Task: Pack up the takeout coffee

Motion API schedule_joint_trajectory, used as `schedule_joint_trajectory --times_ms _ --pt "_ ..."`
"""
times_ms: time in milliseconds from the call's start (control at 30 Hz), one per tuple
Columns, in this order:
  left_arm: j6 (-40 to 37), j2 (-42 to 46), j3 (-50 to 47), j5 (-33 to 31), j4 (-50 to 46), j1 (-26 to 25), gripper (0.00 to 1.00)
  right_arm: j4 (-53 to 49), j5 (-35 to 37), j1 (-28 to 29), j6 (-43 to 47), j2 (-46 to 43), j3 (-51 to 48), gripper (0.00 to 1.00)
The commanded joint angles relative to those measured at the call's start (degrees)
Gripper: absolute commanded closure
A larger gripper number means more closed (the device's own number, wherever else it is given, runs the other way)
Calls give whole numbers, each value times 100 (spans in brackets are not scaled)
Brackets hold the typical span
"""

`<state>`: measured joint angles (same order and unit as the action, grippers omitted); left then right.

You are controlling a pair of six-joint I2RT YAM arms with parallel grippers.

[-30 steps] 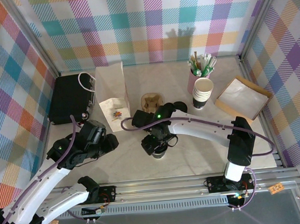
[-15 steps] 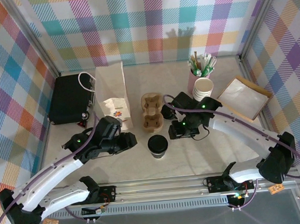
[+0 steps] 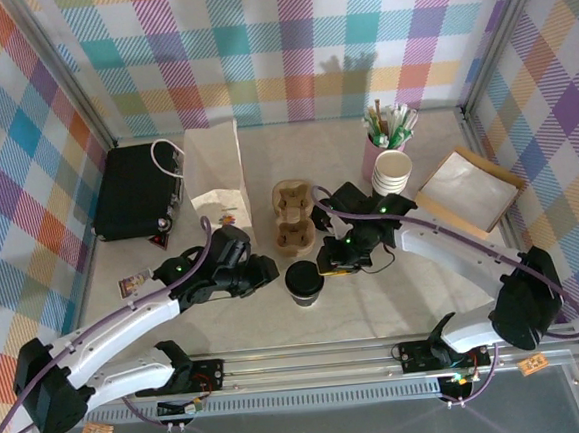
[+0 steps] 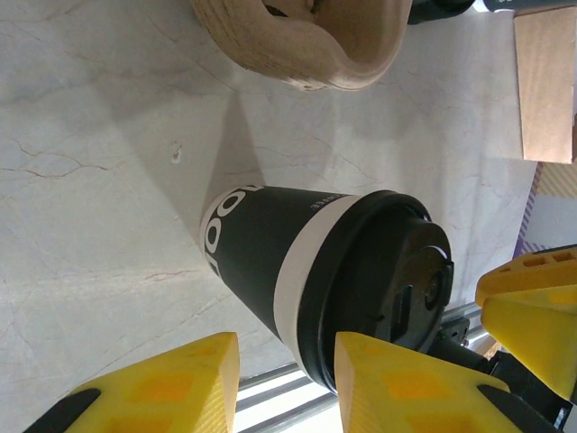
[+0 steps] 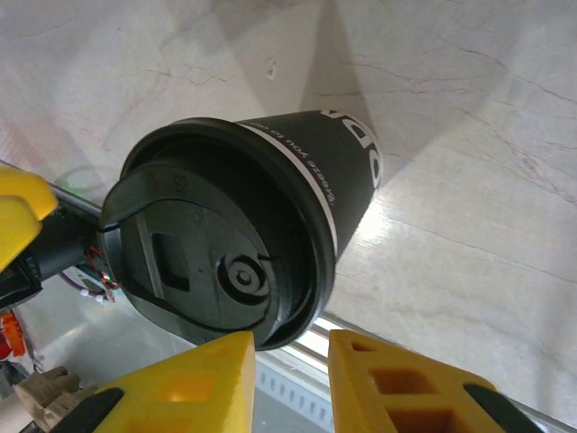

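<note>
Moved: my right claw (image 3: pixel 333 260), which sat over the takeout coffee (image 3: pixel 305 281) a second ago, has pulled off to its right. My left claw (image 3: pixel 262 272) has swung in from the left to just left of it. The cup has kept its spot.
Takeout coffee: upright on the table (image 3: pixel 377 305), lower centre of the overhead view, black lid on, flanked by my two claws.
Left claw: released; its yellow fingers (image 4: pixel 153 383) stand apart and grasp nothing, with the cup just ahead of them.
Right claw: released as well; its fingers (image 5: pixel 406 383) show a narrow gap and the cup lies just beyond the tips.
Around: a pulp cup carrier (image 3: pixel 293 216) sits just above the coffee. A white paper bag (image 3: pixel 215 167) stands to the upper left, with a black box (image 3: pixel 137 188) further left. A stack of white cups (image 3: pixel 391 173) and a pink cup of stirrers (image 3: pixel 388 128) are at the upper right, and a cardboard tray (image 3: pixel 468 190) is at the right.
In the way: the carrier stands close behind the cup.
Left wrist view: a dark sleeve with a white band and lettering, which the lid hides from overhead; a yellow finger of my right claw is at the right edge.
Right wrist view: the lid's top with its sip tab; a finger of my left claw is at the left edge.
</note>
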<state>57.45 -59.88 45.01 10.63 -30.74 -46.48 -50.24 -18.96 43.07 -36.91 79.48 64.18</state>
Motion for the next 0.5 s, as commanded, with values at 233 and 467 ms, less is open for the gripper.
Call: schedule_joint_trajectory --times_ms 233,467 --pt "107 -183 -199 318 400 -63 68 234 -371 -12 -81 317 110 69" --pt "127 -220 -315 409 577 -64 70 255 -456 -17 -102 458 156 69"
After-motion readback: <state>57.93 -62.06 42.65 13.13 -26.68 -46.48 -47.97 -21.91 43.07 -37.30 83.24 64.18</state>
